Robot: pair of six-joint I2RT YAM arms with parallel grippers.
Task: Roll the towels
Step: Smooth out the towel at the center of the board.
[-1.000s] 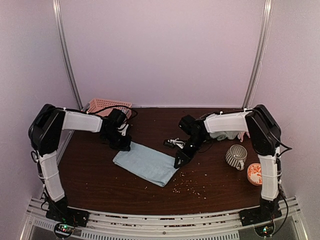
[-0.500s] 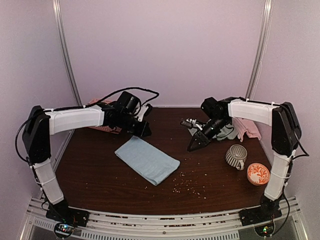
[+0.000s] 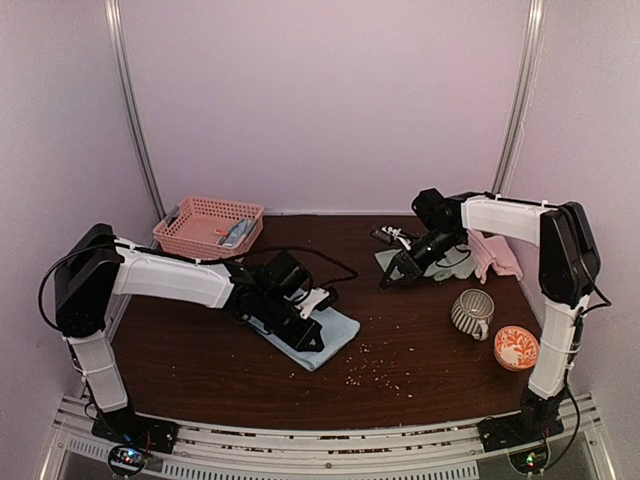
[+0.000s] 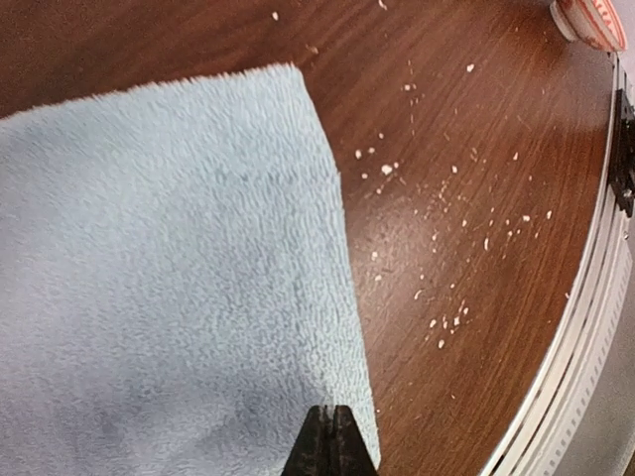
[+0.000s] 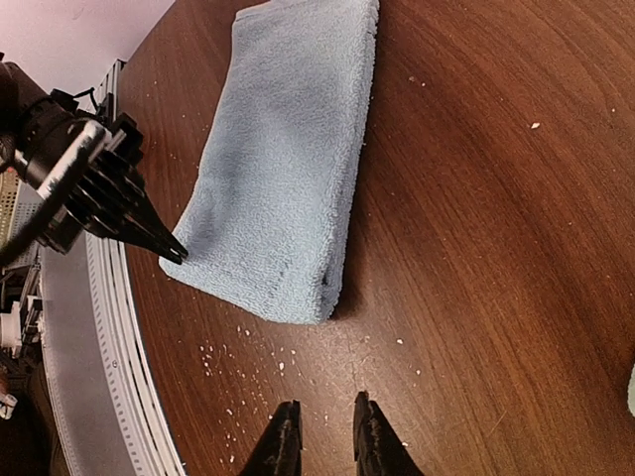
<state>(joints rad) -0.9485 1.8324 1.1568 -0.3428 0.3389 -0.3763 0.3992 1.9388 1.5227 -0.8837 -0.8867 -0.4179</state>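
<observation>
A light blue towel [image 3: 338, 328] lies folded flat at the table's middle, filling the left of the left wrist view [image 4: 169, 278]. My left gripper [image 3: 316, 344] is shut, its tip [image 4: 332, 438] low over the towel's near edge with nothing between the jaws; the right wrist view shows that tip [image 5: 175, 255] at the towel's [image 5: 288, 169] corner. My right gripper [image 3: 386, 283] hovers over bare wood to the towel's right, jaws [image 5: 325, 400] a little open and empty. A sage green towel [image 3: 452, 263] and a pink towel [image 3: 496, 256] lie crumpled at the back right.
A pink basket [image 3: 190, 226] stands at the back left with a grey-blue cloth [image 3: 236, 233] in it. A striped mug [image 3: 470, 312] and an orange patterned bowl [image 3: 516, 347] sit at the right. Crumbs [image 3: 375, 372] are scattered near the front edge.
My left arm has swung from beside the basket forward over the light blue towel. My right gripper has drawn back a little toward the far right.
</observation>
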